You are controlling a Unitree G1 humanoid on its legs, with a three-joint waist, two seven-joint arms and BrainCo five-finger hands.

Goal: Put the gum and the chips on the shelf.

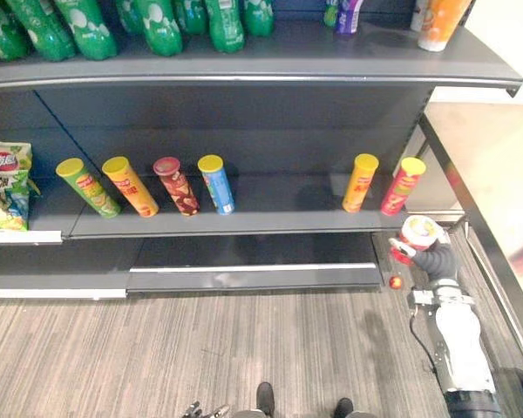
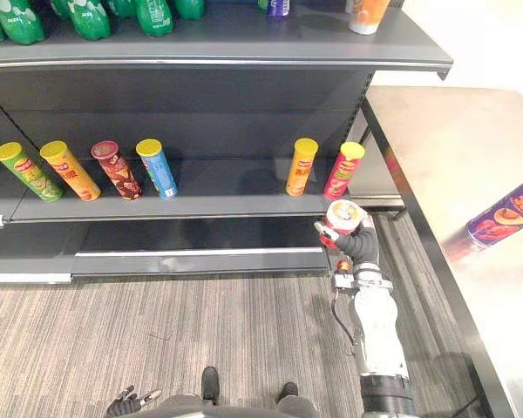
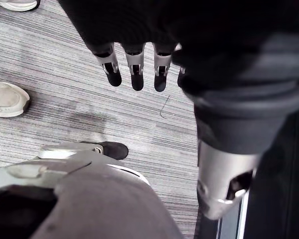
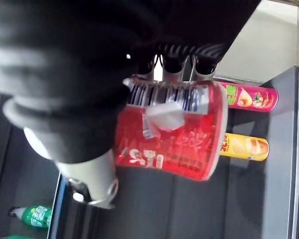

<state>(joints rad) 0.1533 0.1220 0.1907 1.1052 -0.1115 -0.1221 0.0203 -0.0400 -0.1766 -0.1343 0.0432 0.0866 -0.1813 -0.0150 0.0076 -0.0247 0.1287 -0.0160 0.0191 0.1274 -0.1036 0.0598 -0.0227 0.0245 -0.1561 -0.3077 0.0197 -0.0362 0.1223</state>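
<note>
A: What do we see on the shelf (image 1: 270, 209)?
B: Green bottles (image 1: 161, 22) along the top; below, left of centre, a green can (image 1: 89, 187), orange can (image 1: 131, 185), dark red can (image 1: 176, 185) and blue can (image 1: 216, 184); right, a yellow can (image 1: 360, 182) and pink can (image 1: 402, 185).
A: And the table (image 2: 453, 148)?
B: Far right, we see a purple can (image 2: 506, 212) standing.

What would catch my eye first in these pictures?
The robot's right hand stands out, its fingers curled round a red container held just in front of the right end of the middle shelf. Colourful chip cans line that shelf, and green bottles crowd the shelf above.
</note>
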